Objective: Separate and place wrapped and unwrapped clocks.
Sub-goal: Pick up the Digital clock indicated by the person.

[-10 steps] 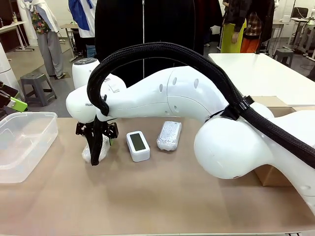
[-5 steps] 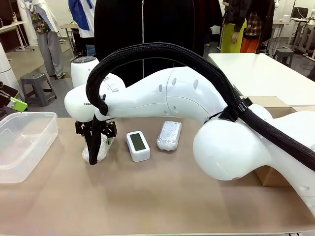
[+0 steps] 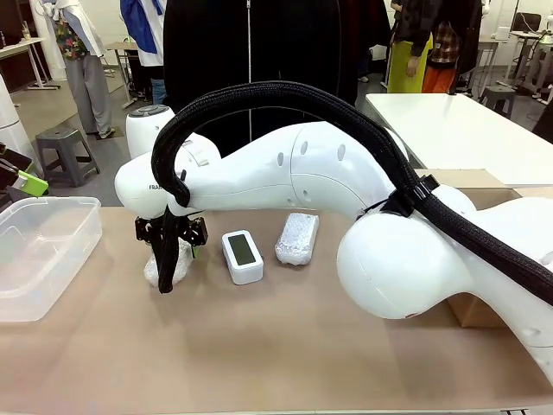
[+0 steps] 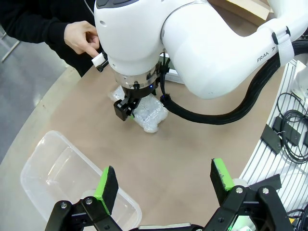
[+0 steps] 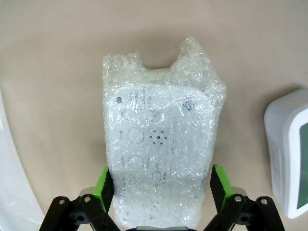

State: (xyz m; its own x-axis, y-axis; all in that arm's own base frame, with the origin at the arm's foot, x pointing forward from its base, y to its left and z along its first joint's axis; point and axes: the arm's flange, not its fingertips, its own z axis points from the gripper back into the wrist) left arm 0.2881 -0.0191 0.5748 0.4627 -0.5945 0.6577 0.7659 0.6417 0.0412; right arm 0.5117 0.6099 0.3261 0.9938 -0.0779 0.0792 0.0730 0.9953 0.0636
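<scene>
Black right gripper (image 5: 161,179), green pads (image 5: 105,185). Between its fingers: whitish, bubble-dimpled oblong bundle of bubble wrap (image 5: 161,144), white clock back showing through. Beside one finger: white rounded-rectangle plastic clock (image 5: 281,154), grey-green screen (image 5: 301,161). Plain tan tabletop (image 5: 53,72). White arm shells (image 3: 302,164).

Right tool (image 5: 162,182) flanked: bin (image 5: 7,159) left (clock (image 5: 288,154) right).

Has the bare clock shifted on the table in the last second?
No. The bare clock lies in the same spot, screen up, with the same gap to the plastic bin on its left.
</scene>
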